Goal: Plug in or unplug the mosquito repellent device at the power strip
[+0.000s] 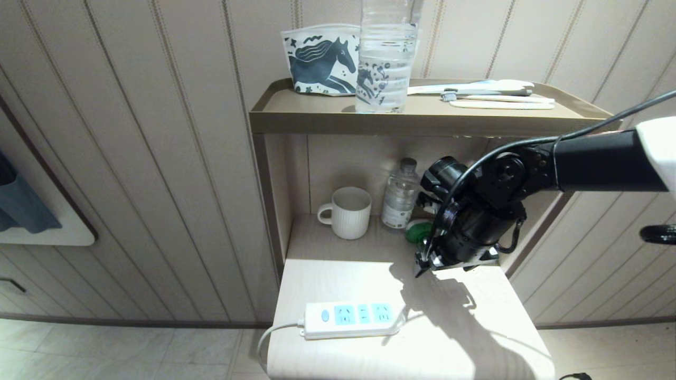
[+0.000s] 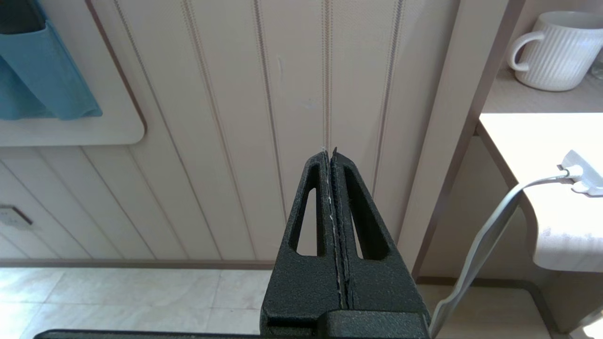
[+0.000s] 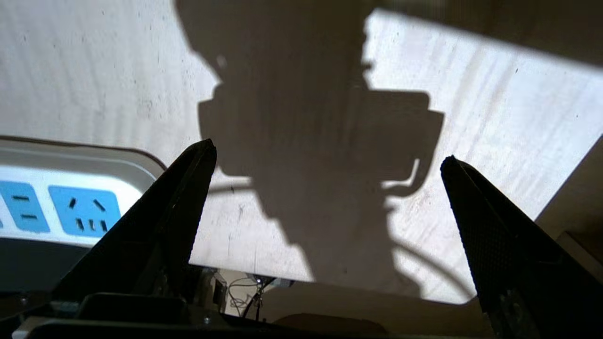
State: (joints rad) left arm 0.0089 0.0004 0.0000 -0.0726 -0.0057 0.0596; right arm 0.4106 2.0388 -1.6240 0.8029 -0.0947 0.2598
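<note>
Right pincer (image 1: 422, 266) hanging wide open over the bench (image 1: 475, 338) with nothing in it, roughly mid-depth toward the right edge, tips aimed down at bare wood. Mosquito repellent device (image 1: 419, 231) sitting further back, tucked into the recess near the back right corner, just beside the small water bottle (image 1: 400, 195) and mostly hidden behind the arm, so only a green sliver visible; can't tell how it's lying. Power strip (image 1: 351, 318) the opposite way, along the front edge, long axis running left to right, all sockets empty. So basically parked between the two: device behind, strip in front and to the left. Looks like plug-in hasn't started, and going back for the device seems the next bit. Left pincer (image 2: 330, 157) closed tight on nothing, off the left side of the bench by the wall, clearly the farther one.
</note>
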